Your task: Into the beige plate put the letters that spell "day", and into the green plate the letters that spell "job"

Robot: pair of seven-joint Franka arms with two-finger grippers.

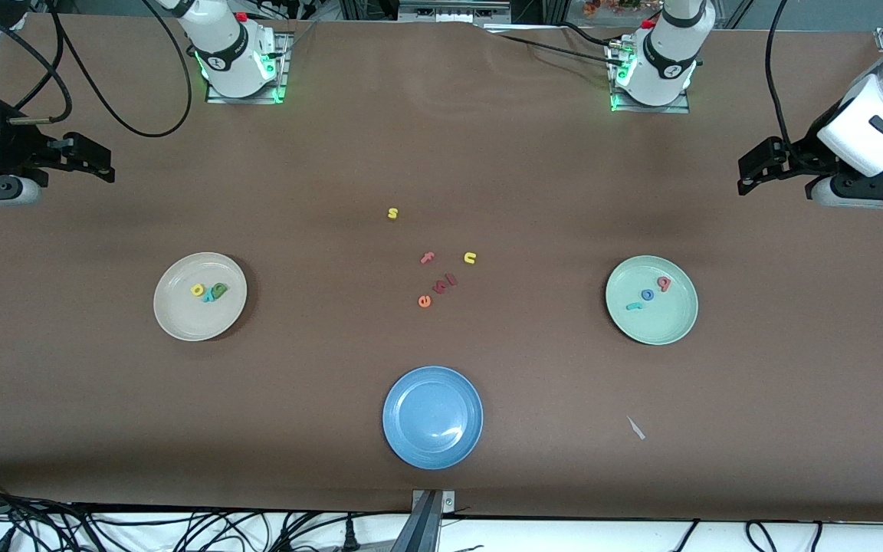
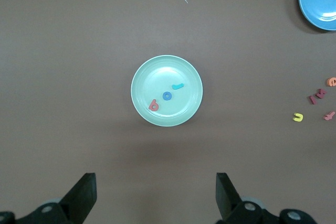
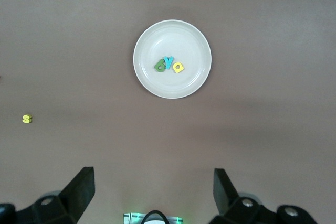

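Three tiny foam letters, a dark green "d" (image 1: 220, 289), a yellow "a" (image 1: 197, 290) and a teal "y" (image 1: 209, 295), lie touching one another in the round cream-beige plate (image 1: 181, 322), toward the right arm's end of the table. Three more, a teal hook-shaped "j" (image 1: 634, 306), a blue ring "o" (image 1: 647, 294) and a pink-red "b" (image 1: 664, 284), lie in a loose row, just apart, in the round pale mint-green plate (image 1: 667, 330), toward the left arm's end.

Judge both words as sorted: no task letter remains on the bare brown table (image 1: 104, 422).

Note the spare letters between the two plates: a yellow "s" (image 1: 392, 213), a pink "f" (image 1: 428, 257), a yellow "u" (image 1: 470, 257), an orange "e" (image 1: 424, 301) and dark red pieces (image 1: 444, 284). A round blue plate (image 1: 403, 437) sits nearer the front camera and holds nothing. A small white scrap (image 1: 635, 428) lies near it.

Check the left gripper (image 1: 752, 169): it hangs high over the bare table toward its own end, jaws spread wide, nothing between them. The right gripper (image 1: 96, 159) does likewise at its end, jaws wide and empty. Each wrist view shows its own plate straight out from the parted fingers, well apart. No further pick appears necessary; if one were, each arm is the nearer one to its own plate.
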